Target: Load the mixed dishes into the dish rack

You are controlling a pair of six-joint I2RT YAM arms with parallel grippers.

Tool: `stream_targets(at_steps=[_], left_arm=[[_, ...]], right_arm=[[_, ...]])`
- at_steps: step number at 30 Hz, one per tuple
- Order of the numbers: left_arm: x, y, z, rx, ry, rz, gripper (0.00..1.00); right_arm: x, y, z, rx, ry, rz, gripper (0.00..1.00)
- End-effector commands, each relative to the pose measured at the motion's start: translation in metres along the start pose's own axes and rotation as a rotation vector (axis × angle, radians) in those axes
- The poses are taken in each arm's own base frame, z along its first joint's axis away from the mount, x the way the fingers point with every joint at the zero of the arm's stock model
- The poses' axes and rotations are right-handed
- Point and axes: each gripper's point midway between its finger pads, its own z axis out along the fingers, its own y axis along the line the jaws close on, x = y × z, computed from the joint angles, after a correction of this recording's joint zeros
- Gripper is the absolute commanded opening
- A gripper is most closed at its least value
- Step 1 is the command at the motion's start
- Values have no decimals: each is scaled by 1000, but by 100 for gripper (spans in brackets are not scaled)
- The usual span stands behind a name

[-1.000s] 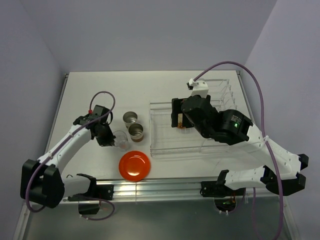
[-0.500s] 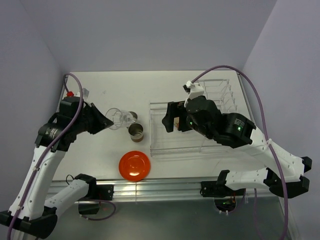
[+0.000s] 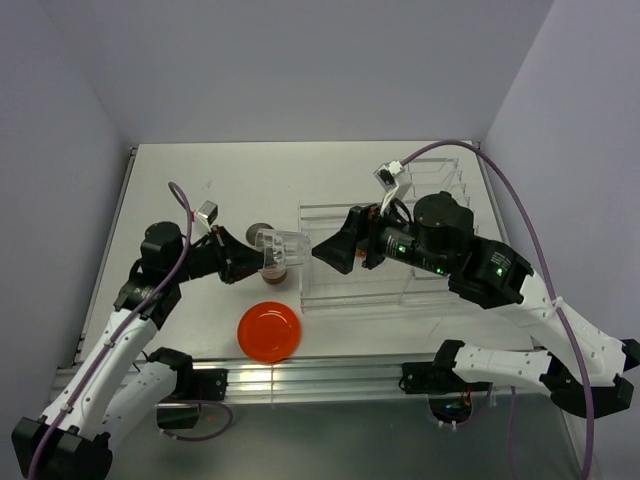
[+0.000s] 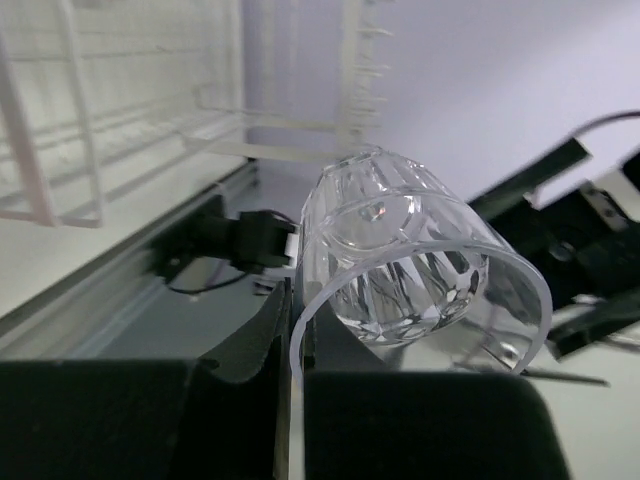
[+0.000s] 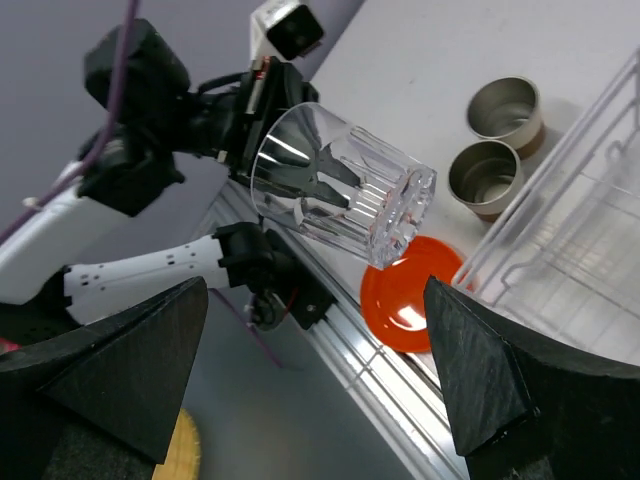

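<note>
I have the clear glass [image 3: 283,247] in the air, lying on its side. Its base faces the dish rack [image 3: 352,300] and it hangs high above the two brown cups [image 5: 485,175] on the surface [image 3: 200,180]. The left end effector [image 3: 262,256] is clamped on the glass's rim, one finger inside and one outside. The right end effector [image 3: 335,253] faces the base from above the middle of the rack's left side, its fingers spread wide with nothing between them. The orange-red plate [image 3: 269,330] lies nearer me, untouched.

My worry is the hold. A rim pinch on smooth glass held out sideways could let it swivel or slide loose, and it would fall onto the cups. If this becomes a handover, letting go on the left before the right has closed would drop it too. The rack's clear wires are hard to read from here, so I could clip the wall.

Half a second ago the glass was further left, beside the cups. The right end effector was over the basket then and has since turned toward the glass.
</note>
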Motion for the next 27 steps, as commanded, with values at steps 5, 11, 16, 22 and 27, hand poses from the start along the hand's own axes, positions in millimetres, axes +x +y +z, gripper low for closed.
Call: stream_targets(at_steps=[5,11,16,22,27], left_arm=[[31,-82,-33,446,149,70,0],[37,-91,-42,534,177,39,0],[39,-88,-44,536,181,32,0],[40,-87,-44,537,186,29,0],[39,-88,-43,535,183,34,0]], right_arm=[[-3,27,-1,-233,-1,45,96],[2,36,9,-307,25,67,96],[-3,51,15,-396,19,79,96],[-4,61,21,-463,20,112,96],[-6,65,28,-490,21,133,96]])
